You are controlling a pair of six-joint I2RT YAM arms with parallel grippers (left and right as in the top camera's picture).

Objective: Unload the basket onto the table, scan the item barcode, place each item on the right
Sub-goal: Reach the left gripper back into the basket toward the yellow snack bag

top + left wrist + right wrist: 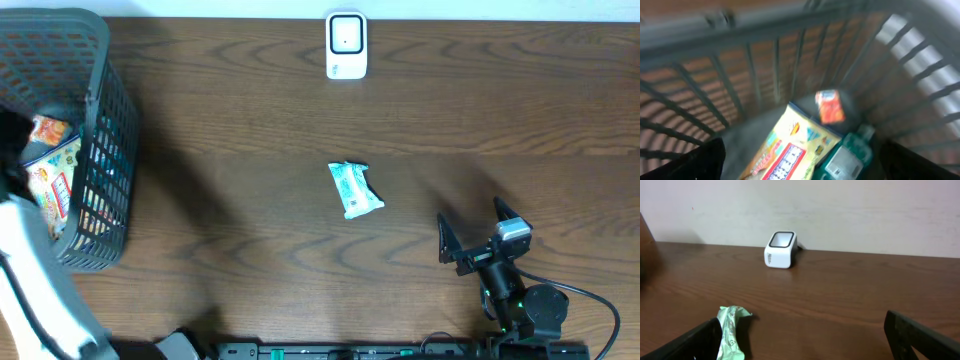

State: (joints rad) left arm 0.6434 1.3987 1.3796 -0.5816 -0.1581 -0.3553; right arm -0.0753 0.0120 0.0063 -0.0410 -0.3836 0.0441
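Green packet point(354, 189) flat on table point(250, 120), in front of scanner point(346, 45), well apart. Right gripper point(480, 235) farther forward and right of scanner, jaws apart. Left gripper point(805, 165) far left of scanner, over basket point(110, 150), jaws apart above bagged goods point(787, 150) and a teal bottle.

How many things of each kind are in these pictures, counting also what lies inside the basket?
basket: 1
scanner: 1
green packet on the table: 1
items seen inside the basket: 3 (orange packet, yellow pack, teal item)
Total: 6
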